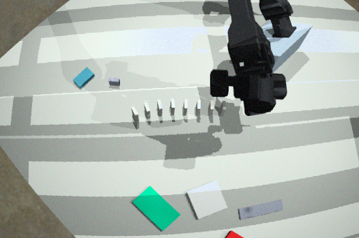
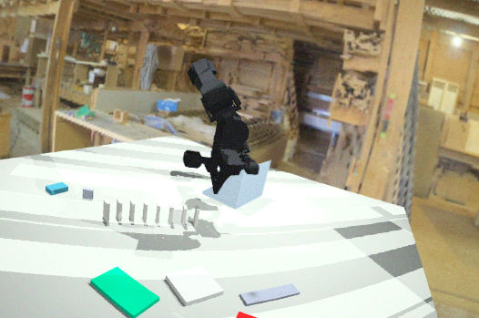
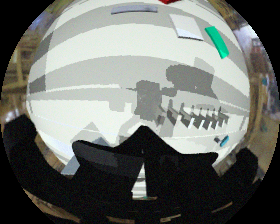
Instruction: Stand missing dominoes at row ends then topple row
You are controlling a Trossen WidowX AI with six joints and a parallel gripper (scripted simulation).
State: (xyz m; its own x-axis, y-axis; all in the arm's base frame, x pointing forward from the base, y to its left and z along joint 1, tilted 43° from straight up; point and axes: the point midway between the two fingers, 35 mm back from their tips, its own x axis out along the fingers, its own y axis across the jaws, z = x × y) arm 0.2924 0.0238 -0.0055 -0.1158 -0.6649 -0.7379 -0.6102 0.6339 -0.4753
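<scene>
At three o'clock of the row from the top, here's the gripper, closed, empty! The row stands, apparently complete; the push looks next: lower beside the near end domino, nudge gently towards nine.

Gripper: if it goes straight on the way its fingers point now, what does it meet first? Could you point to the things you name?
Probably the table top [image 1: 307, 97] [image 2: 273, 248] [image 3: 100, 72]: the gripper [image 1: 252, 110] [image 2: 216, 192] [image 3: 143, 128] points down, seemingly beside the end of the domino row [image 1: 173, 105] [image 2: 145, 212] [image 3: 197, 120]. Depth is unclear, so passing close to the end domino cannot be excluded.
</scene>
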